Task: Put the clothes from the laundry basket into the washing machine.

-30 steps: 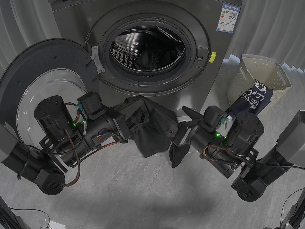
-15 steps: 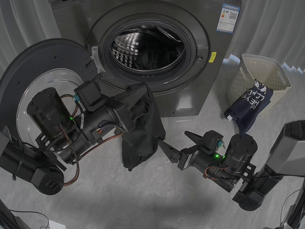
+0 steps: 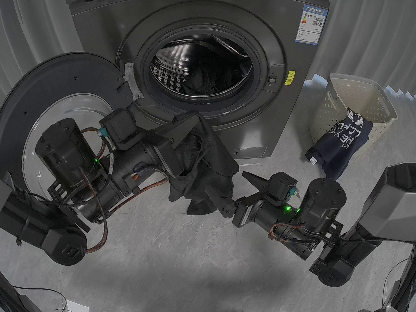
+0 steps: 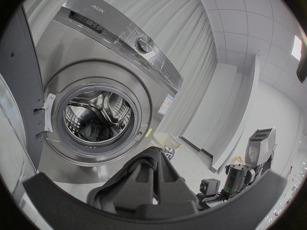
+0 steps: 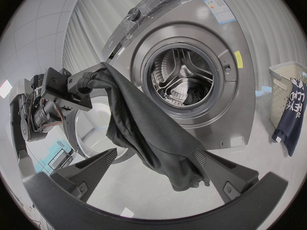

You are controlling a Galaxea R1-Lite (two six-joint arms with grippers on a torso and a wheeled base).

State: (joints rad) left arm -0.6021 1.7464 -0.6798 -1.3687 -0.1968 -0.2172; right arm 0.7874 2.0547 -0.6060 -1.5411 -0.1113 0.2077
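Note:
A black garment (image 3: 203, 165) hangs just below the washing machine's open drum (image 3: 201, 68), and my left gripper (image 3: 190, 124) is shut on its top edge. In the left wrist view the cloth (image 4: 140, 163) drapes over that gripper (image 4: 153, 170). My right gripper (image 3: 236, 189) is open below and to the right, one finger touching the garment's lower hem. The right wrist view has the garment (image 5: 150, 128) hanging between the spread fingers (image 5: 224, 173). The cream laundry basket (image 3: 381, 105) stands at the right with a navy printed shirt (image 3: 342, 141) over its front rim.
The round machine door (image 3: 65, 87) is swung open to the left, behind my left arm. Dark clothes (image 3: 208, 81) lie inside the drum. Grey floor tiles (image 3: 195, 256) stretch in front of the machine. Pale curtains (image 3: 372, 27) hang on both sides.
My right gripper dropped back from the black garment, then came forward under its hem. The left gripper lifted the garment closer to the drum opening.

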